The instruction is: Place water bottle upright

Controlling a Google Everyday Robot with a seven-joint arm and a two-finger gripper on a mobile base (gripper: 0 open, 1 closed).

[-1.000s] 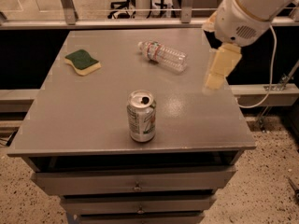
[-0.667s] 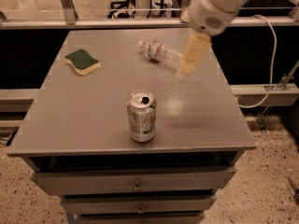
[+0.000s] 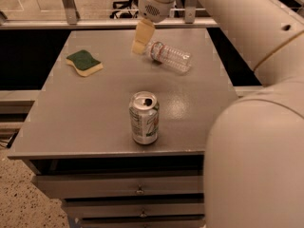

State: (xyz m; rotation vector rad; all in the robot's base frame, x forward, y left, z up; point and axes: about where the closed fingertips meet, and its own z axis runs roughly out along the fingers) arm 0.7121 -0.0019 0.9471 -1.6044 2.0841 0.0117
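Observation:
The water bottle (image 3: 172,57) lies on its side on the grey table (image 3: 95,103), at the far middle. It is clear and ribbed, with a red-and-white label band near its left end. My gripper (image 3: 141,39) hangs just left of the bottle's cap end, well above the table at the far side. The white arm reaches in from the right and fills the lower right of the view.
A silver soda can (image 3: 144,118) stands upright near the table's front edge. A green-and-yellow sponge (image 3: 84,63) lies at the far left. Drawers (image 3: 137,190) sit under the tabletop. A rail and chair legs are beyond the far edge.
My gripper has moved left across the table, from right of the bottle to its cap end. The arm now covers the right of the view. The bottle, can and sponge have not moved.

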